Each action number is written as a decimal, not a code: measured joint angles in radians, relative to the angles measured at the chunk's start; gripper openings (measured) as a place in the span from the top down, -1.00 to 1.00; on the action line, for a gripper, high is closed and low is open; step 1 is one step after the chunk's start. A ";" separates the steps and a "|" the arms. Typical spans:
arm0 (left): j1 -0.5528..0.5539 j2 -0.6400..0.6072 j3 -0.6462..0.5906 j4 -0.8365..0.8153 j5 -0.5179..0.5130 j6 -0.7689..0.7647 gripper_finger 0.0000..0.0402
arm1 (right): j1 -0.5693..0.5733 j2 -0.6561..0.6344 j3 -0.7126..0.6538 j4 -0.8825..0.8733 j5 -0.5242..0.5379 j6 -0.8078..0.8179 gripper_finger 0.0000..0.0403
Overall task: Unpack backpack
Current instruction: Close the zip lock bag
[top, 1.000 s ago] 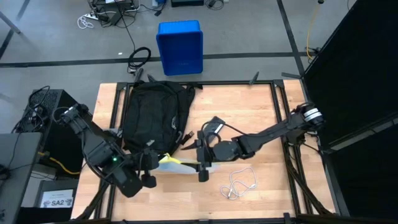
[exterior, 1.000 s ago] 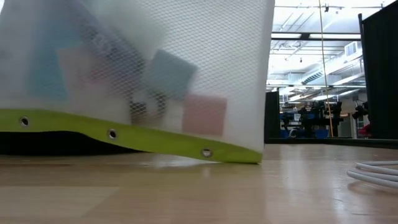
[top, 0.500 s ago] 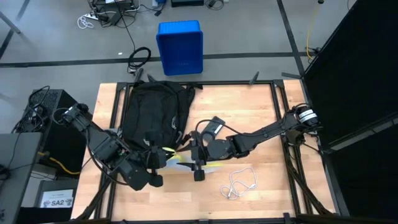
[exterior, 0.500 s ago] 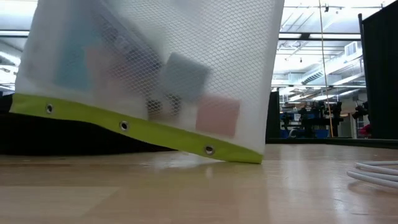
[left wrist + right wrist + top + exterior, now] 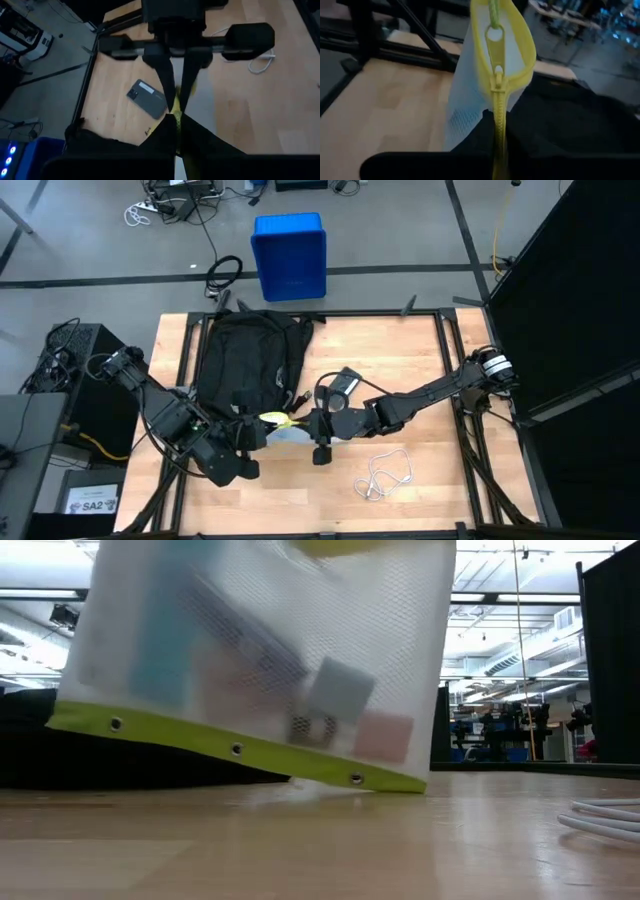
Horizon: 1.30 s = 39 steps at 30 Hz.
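1. White mesh with a lime-yellow zipper band: that is the pouch (image 5: 283,432), held up on edge between the two grippers at the lower right corner of the backpack (image 5: 245,365). The backpack lies flat on the left part of the table, its bottom end toward the left arm.

2. The right gripper (image 5: 318,431) is closed on the pouch's upper edge; its wrist view shows the zipper pull (image 5: 494,35) just ahead of it. The left gripper (image 5: 243,442) is closed at the pouch's other end, beside the backpack's edge; whether it pinches pouch fabric, backpack fabric or both, I cannot tell.

3. Risk: both arms grip one limp item. If they pull apart unevenly, the mesh may tear or the zipper band slip out of one grip.

4. Risk: the low view shows the pouch tilted, one corner on the table, with loose pastel items inside. A quick lift could swing it and drag it free.

5. Risk: if the left jaws hold backpack fabric too, lifting would haul the backpack along.

6. Risk: the phone (image 5: 347,381) and the white cable (image 5: 385,475) lie close to the right arm; a wide sweep could knock them.
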 joint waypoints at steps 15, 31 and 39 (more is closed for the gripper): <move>-0.182 -0.036 0.003 -0.388 -0.005 -0.487 1.00 | 0.000 -0.022 -0.008 -0.352 0.118 0.172 1.00; -0.231 -0.043 -0.103 -0.383 0.006 -0.539 0.98 | 0.076 -0.164 -0.011 -0.342 0.385 0.029 1.00; -0.223 -0.044 -0.232 -0.329 0.028 -0.543 0.62 | 0.114 -0.268 -0.010 -0.361 0.555 -0.011 1.00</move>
